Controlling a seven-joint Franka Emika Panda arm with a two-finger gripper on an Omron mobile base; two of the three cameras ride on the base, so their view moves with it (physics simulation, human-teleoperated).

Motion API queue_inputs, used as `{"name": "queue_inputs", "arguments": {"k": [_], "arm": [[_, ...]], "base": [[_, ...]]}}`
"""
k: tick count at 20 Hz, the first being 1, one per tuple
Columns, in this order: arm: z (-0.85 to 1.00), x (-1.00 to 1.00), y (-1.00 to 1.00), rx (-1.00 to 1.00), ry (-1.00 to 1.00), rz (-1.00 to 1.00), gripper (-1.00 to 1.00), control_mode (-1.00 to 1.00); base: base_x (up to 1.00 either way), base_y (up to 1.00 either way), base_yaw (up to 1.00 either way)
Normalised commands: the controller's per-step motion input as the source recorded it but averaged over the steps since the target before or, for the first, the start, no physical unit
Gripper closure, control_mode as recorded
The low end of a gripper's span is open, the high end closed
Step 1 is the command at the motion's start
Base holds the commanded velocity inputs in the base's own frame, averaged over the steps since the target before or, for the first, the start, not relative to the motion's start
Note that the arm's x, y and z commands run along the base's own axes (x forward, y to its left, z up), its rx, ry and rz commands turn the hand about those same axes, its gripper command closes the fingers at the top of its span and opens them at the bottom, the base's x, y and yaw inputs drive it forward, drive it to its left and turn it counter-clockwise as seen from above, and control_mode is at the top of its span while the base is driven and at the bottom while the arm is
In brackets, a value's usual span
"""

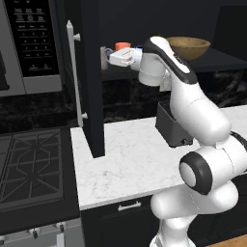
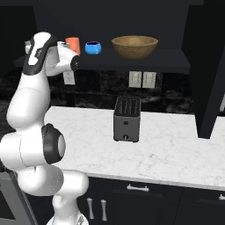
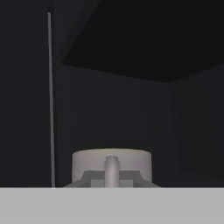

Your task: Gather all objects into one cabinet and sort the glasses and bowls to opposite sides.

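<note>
Three task things sat on the cabinet (image 2: pixel 200 79) shelf in the right base view: the orange cup (image 2: pixel 73 45) at the left, the blue cup (image 2: pixel 92 47) just beside it, and the bowl (image 2: pixel 134 46) well to the right. Both cups and the bowl were upright and apart from one another. A toaster (image 2: pixel 127 119) stood on the bench (image 2: pixel 176 154) below. The arm's wrist reached up to the shelf just left of the orange cup.

From the left base view, the hand (image 1: pixel 104 58) lay level at the shelf's left end, close to the open door (image 1: pixel 91 82) and just in front of the orange cup (image 1: pixel 122 46). The bowl (image 1: pixel 188 47) showed behind the arm. Whether the fingers touched the cup could not be told from here.

Along the hand view, the dark cabinet inside, the door's bright edge and a pale mug showed; the mug's handle sat between the finger tips. The hand seemed nearly shut on the mug's handle.

The sorting looked nearly done, cups left and bowl right. The risk lay in pulling back: the wrist sat so near the orange cup that a sideways swing could tip it into the blue cup or off the shelf, and a wide sweep could strike the door
</note>
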Motion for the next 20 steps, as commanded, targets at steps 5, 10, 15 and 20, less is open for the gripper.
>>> {"name": "queue_inputs", "arguments": {"k": [5,10,15,20], "arm": [[0.10,0.57,0.21,-0.02,-0.01,0.00,1.00,-1.00],[0.00,0.53,0.42,-0.04,-0.03,0.00,1.00,-1.00],[-0.01,0.25,0.28,-0.06,-0.01,0.00,1.00,-1.00],[-0.20,0.11,0.05,-0.09,-0.01,0.00,1.00,-1.00]], "base": [[0.00,0.00,0.00],[0.00,0.00,0.00],[0.00,0.00,0.00],[0.00,0.00,0.00]]}}
